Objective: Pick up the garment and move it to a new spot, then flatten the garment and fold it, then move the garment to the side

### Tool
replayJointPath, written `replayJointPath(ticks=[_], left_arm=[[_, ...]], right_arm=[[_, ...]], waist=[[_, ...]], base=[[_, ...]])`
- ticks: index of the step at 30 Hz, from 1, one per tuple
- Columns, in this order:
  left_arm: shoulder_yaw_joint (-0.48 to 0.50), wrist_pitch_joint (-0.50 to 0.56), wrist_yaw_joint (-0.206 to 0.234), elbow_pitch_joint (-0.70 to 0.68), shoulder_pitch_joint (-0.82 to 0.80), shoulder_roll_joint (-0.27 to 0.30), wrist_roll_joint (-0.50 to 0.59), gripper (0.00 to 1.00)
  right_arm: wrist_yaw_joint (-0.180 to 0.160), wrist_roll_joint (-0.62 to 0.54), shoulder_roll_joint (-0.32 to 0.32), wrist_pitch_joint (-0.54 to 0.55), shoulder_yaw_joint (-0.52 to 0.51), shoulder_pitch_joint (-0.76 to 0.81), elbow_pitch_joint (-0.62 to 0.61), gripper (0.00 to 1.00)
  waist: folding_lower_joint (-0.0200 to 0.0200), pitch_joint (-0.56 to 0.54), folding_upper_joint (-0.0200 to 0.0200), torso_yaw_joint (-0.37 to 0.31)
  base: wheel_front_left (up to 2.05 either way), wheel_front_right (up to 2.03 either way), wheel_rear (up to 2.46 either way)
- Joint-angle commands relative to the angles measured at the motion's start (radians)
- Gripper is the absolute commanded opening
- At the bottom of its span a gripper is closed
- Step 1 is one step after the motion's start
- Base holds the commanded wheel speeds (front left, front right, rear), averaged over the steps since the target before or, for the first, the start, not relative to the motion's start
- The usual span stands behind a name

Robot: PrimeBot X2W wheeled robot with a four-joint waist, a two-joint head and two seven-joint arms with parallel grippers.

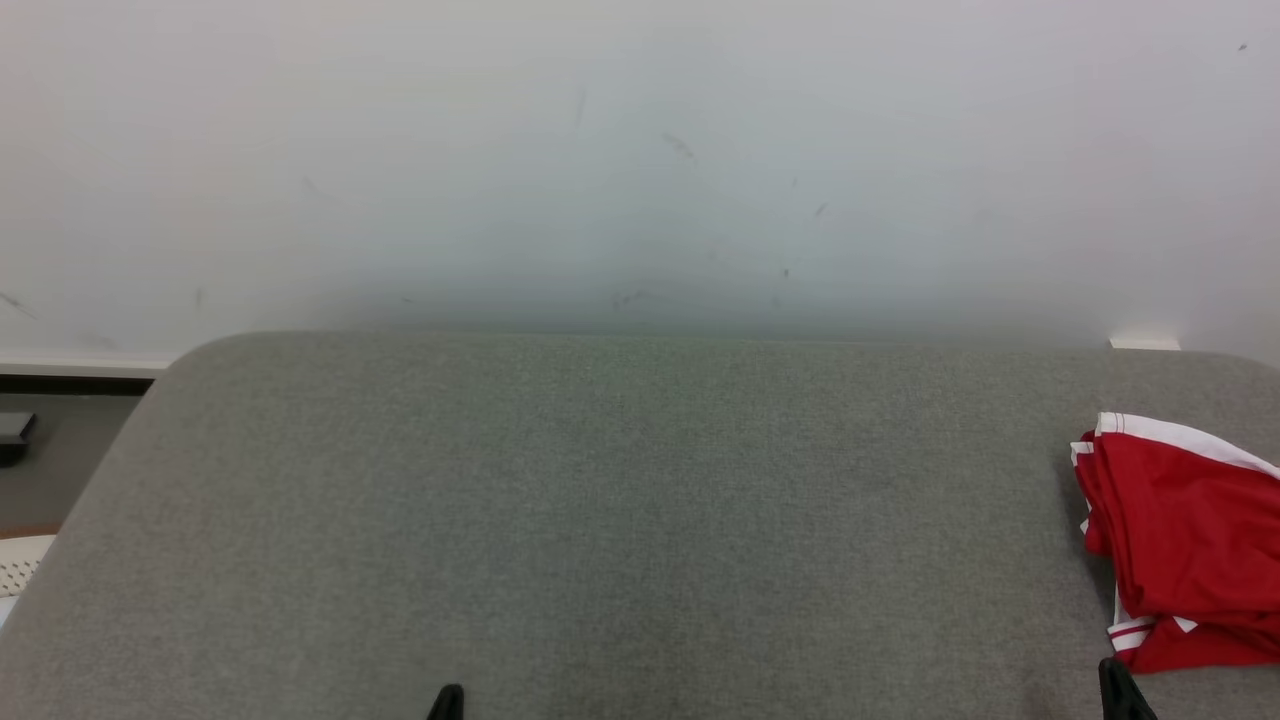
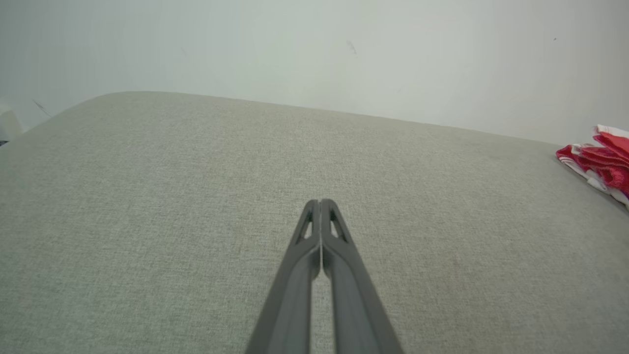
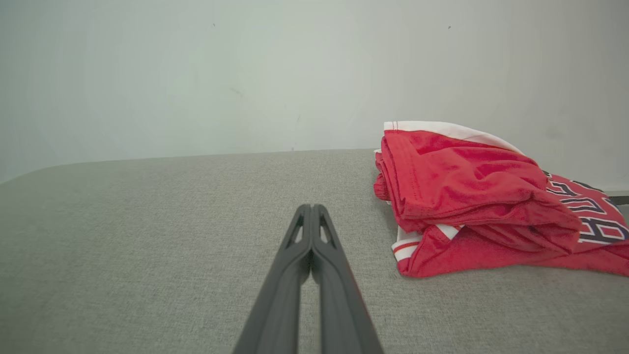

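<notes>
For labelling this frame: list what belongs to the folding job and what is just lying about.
Job: grey table; red garment, at its right side; left gripper, shut; right gripper, shut.
Lying about: dark object off the table's left; white perforated thing below it; white wall.

Head camera looks down across the grey padded table (image 1: 600,520) to the wall (image 1: 640,150). Wrist cameras face likewise, seemingly lower and nearer. All share the red jersey (image 1: 1180,540) at its right edge.

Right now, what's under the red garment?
The red garment lies bunched on the grey fabric surface. Its lower layers and whatever they cover are hidden.
</notes>
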Motion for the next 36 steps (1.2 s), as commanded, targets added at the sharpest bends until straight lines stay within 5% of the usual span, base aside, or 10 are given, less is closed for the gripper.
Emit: replayJointPath(ticks=[1, 36], left_arm=[[0.011, 0.007, -0.004, -0.018, -0.022, 0.005, -0.049, 0.00], [0.110, 0.134, -0.086, -0.005, -0.115, 0.028, -0.665, 0.00]], right_arm=[[0.000, 0.041, -0.003, 0.007, -0.008, -0.032, -0.012, 0.00], [-0.001, 0.606, 0.001, 0.146, -0.033, -0.127, 0.005, 0.00]], waist=[[0.0001, 0.001, -0.0001, -0.001], [0.0001, 0.023, -0.0001, -0.010]], base=[[0.00, 0.00, 0.00], [0.00, 0.00, 0.00]])
